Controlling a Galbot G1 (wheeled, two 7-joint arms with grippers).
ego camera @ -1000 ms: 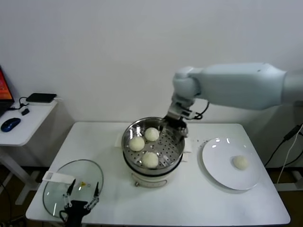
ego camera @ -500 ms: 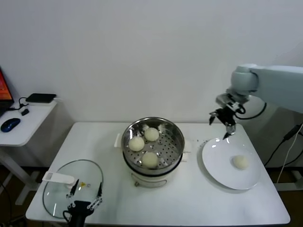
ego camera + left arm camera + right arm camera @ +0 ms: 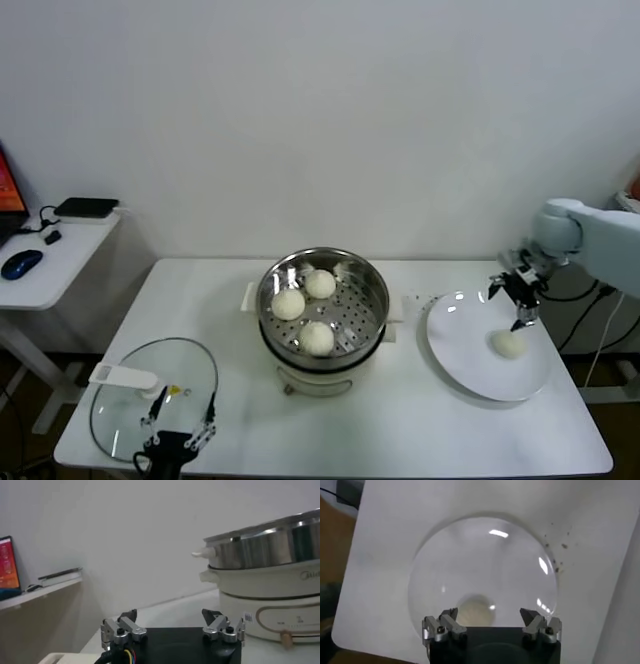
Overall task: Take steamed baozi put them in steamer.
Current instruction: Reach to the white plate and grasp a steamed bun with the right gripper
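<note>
Three baozi lie in the steel steamer (image 3: 372, 282): one at the back (image 3: 320, 284), one at the left (image 3: 288, 304), one at the front (image 3: 317, 338). A fourth baozi (image 3: 508, 343) lies on the white plate (image 3: 460, 345) at the right; it also shows in the right wrist view (image 3: 474, 611). My right gripper (image 3: 518, 299) is open and empty, just above and behind that baozi, over the plate (image 3: 470, 560). My left gripper (image 3: 180, 428) is open and empty, parked low at the table's front left. The steamer shows in the left wrist view (image 3: 270, 555).
A round glass lid (image 3: 130, 395) with a white handle lies at the front left, beside my left gripper. A side table (image 3: 50, 265) with a mouse and a black box stands at the far left. Small dark specks lie on the table beside the plate (image 3: 555, 545).
My right arm has swung from over the steamer to the right and down, and now hangs over the plate next to the last baozi. The left arm has hardly moved.
</note>
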